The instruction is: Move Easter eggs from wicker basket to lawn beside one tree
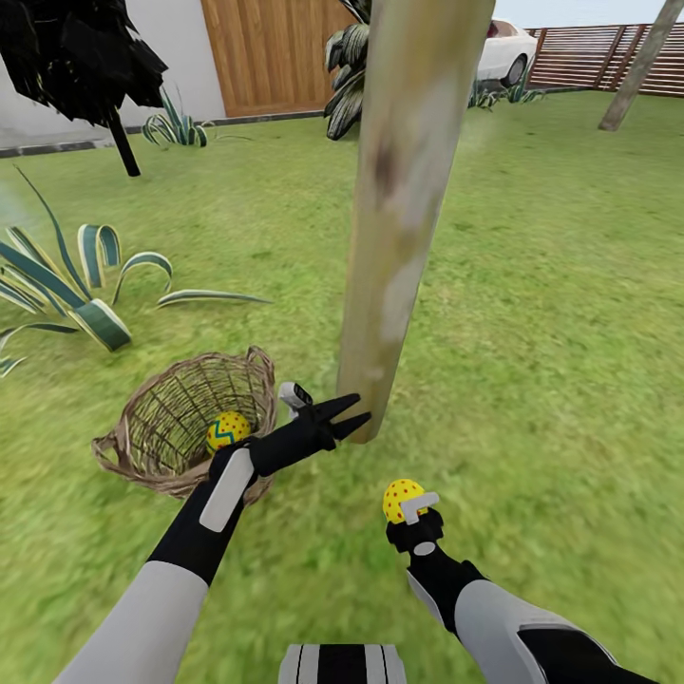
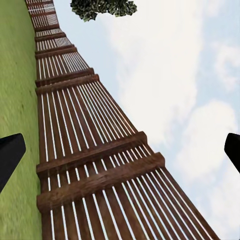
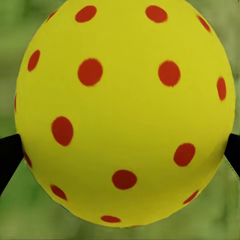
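Observation:
The wicker basket (image 1: 142,446) sits tilted on the lawn (image 1: 532,313) to the left of the tree (image 1: 404,209), a thick pale trunk. One yellow egg with a blue zigzag (image 1: 227,430) lies inside the basket. My left gripper (image 1: 353,413) is open and empty between the basket and the foot of the trunk. In the left wrist view its fingertips (image 2: 10,156) frame a wooden fence and sky. My right gripper (image 1: 404,508) is shut on a yellow egg with red dots (image 1: 400,497), held low in front of the trunk. That egg (image 3: 125,112) sits large between the dark fingers in the right wrist view.
A striped agave (image 1: 66,285) grows left of the basket. A black-leaved tree (image 1: 85,57) stands at the back left by a white wall and wooden gate (image 1: 271,52). A slatted fence (image 1: 598,57) and white car (image 1: 503,47) are far right. Open grass stretches right of the trunk.

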